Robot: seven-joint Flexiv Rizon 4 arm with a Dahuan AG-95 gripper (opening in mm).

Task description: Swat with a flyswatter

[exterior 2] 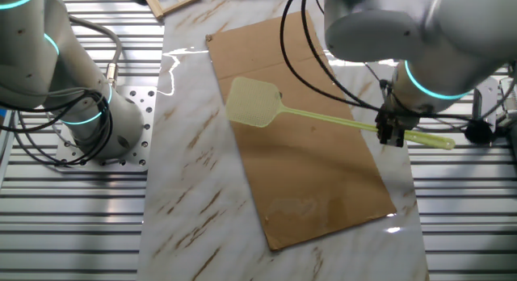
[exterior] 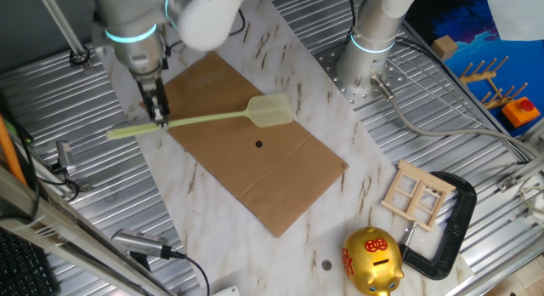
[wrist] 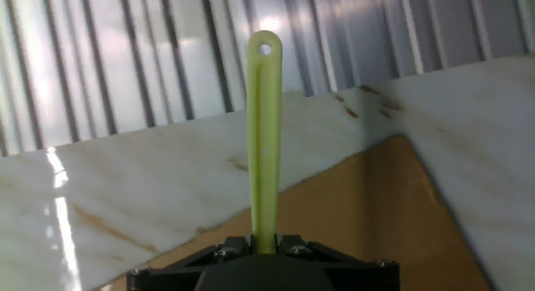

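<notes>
The pale yellow-green flyswatter [exterior: 212, 117] is held above the brown sheet [exterior: 255, 151], its mesh head [exterior: 271, 110] over the sheet's far side. My gripper [exterior: 159, 115] is shut on its thin handle near the tail end. In the other fixed view the gripper [exterior 2: 393, 134] grips the handle of the flyswatter [exterior 2: 323, 119], with the head [exterior 2: 253, 101] over the brown sheet [exterior 2: 315, 160]. In the hand view the handle [wrist: 265, 132] runs up from between the black fingers [wrist: 236, 245] to its end hole. A small dark spot [exterior: 258, 144] lies on the sheet below the head.
My own arm's base [exterior: 367, 54] stands at the back. A gold piggy bank [exterior: 372, 260], a black clamp [exterior: 449, 228] and a small wooden frame [exterior: 416, 194] lie at the right. Ribbed metal tabletop [exterior: 85, 202] surrounds the marble slab [exterior: 204, 211].
</notes>
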